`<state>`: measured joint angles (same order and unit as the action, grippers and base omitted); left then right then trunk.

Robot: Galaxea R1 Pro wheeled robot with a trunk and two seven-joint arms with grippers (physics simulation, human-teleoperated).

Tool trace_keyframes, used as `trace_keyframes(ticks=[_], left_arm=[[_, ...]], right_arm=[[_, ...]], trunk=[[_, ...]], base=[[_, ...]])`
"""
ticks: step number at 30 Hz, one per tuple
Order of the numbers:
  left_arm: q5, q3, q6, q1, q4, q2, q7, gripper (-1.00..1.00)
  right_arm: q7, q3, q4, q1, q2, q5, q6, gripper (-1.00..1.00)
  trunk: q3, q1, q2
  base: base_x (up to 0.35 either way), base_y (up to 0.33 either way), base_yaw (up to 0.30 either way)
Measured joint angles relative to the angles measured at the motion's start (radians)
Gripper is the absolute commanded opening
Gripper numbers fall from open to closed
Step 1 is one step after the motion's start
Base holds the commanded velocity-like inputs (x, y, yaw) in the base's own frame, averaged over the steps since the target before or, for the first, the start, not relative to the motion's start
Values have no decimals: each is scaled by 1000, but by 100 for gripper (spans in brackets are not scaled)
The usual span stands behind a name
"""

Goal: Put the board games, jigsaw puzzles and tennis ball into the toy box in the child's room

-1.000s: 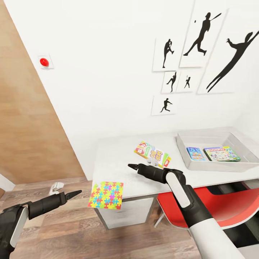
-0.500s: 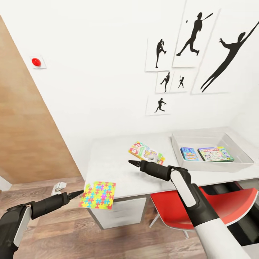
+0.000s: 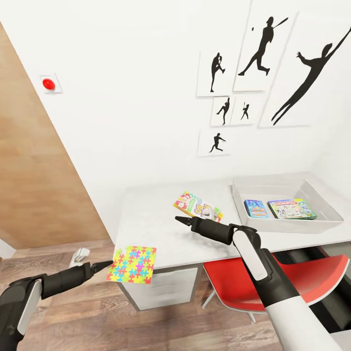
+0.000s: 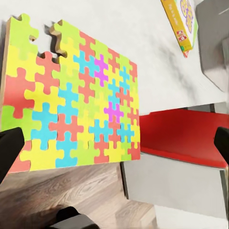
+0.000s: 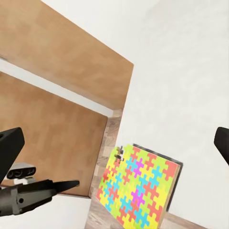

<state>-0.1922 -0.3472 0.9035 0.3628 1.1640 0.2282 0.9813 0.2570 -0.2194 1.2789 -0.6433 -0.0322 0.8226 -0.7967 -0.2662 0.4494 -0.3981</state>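
At the table's near corner, left gripper, spread, nears jigsaw puzzle; right gripper spread.

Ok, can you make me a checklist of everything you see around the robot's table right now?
Surface: white table, mostly bare.
Job's things: colourful puzzle overhanging the table's near corner; board game lying mid-table; toy box on the table's right, two game boxes inside.
Clutter: nothing seen.
Grippers: left gripper open, its tip at the puzzle's edge; right gripper open, over the table near the board game.
Cables: nothing seen.
Surroundings: red chair under the table, silhouette posters and a red button on the wall, wood floor.
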Motion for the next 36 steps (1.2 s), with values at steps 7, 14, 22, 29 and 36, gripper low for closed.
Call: trace_keyframes(ticks=[7,14,22,29,36], left_arm=[[0,-4,62,0,-1,2,-4,100],[2,-5,77,0,-1,2,-2,100],[1,-6,79,0,-1,3,0,100],[0,-6,79,0,-1,3,2,100],[-2,-7,85,0,8,3,7,100]], right_arm=[[1,0,0,0,-1,0,0,100],[1,1,0,0,-1,0,0,100],[0,0,0,0,-1,0,1,100],[0,-1,0,0,-1,0,1,100],[0,-1,0,0,-1,0,1,100]], trunk=[[0,0,0],[0,0,0],[0,0,0],[0,0,0],[0,0,0]], base=[[0,0,0],[0,0,0],[0,0,0],[0,0,0],[0,0,0]])
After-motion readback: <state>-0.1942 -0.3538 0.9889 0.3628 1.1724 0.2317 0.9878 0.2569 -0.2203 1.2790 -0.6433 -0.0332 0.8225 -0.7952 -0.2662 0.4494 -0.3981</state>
